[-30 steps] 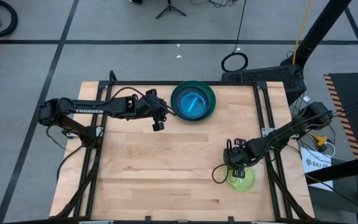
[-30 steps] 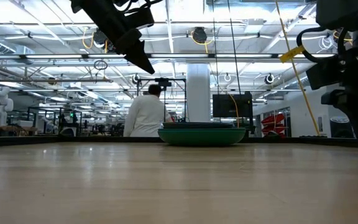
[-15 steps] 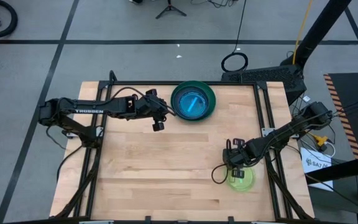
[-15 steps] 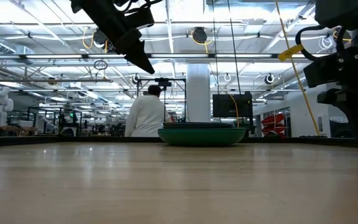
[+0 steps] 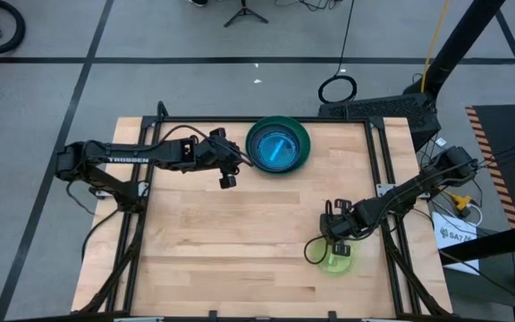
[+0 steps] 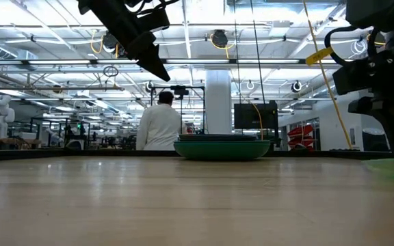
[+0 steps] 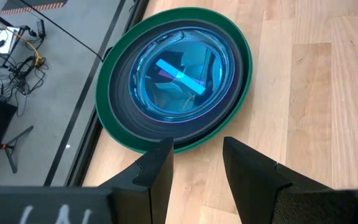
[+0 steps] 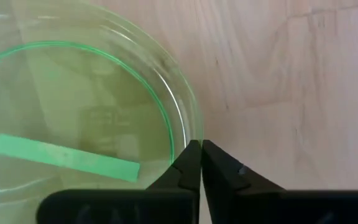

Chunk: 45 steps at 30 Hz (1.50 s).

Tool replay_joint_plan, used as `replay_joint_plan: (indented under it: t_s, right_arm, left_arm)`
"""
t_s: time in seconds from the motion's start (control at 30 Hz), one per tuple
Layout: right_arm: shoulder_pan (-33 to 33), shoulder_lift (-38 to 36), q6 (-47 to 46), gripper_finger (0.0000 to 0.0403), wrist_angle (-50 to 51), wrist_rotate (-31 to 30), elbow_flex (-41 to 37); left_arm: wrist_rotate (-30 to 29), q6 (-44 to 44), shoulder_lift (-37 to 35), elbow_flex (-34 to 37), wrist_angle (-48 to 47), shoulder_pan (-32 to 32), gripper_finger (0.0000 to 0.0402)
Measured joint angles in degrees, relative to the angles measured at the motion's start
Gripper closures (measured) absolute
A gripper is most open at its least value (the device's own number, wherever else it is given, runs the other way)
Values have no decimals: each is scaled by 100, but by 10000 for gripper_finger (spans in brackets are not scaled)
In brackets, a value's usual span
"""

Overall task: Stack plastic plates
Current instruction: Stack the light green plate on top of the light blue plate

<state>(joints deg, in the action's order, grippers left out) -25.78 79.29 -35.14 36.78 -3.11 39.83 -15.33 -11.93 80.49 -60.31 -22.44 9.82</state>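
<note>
A stack of plates stands at the table's far middle: a large green plate at the bottom, dark grey ones in it, and a translucent blue plate on top. My left gripper is open and empty, raised above the table just left of the stack, which shows ahead of its fingers. A small translucent lime green plate lies at the near right. My right gripper is shut on its rim. My right gripper pinches the lime green plate's rim between its two fingers, one finger on the inner side of the rim and one on the outer. The fingers come from above, slanting down. I cannot tell whether the plate's bottom is still on the table.
The table's black frame rails run along its left, right and far sides. The bare wooden middle of the table lies between the two arms. A person in white stands in the room beyond the far edge.
The lime green plate has shifted a little toward the table's left in my right gripper's hold, and it now shows larger at the right of the low view. My left gripper has kept still.
</note>
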Motion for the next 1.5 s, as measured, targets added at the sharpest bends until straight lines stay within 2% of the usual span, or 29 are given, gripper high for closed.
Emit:
replay_joint_plan:
  t_s: [0.4,0.67,0.83,1.13,1.5]
  right_arm:
    - [198,-71,-314,402,-255,-5,0]
    - [702,-495,-470,402,-761,-289,0]
    - [1178,-748,-229,402,-1344,-317,0]
    - [2127,-789,462,403,-2668,-466,0]
    - [4058,-787,574,403,-2557,-378,737]
  left_arm:
    - [0,1,0,0,-2,0,254]
    - [0,-1,0,0,-4,0,254]
    - [-2,-29,0,0,-7,0,254]
    - [-2,-93,0,0,-7,0,254]
    - [-4,-240,0,0,-7,0,254]
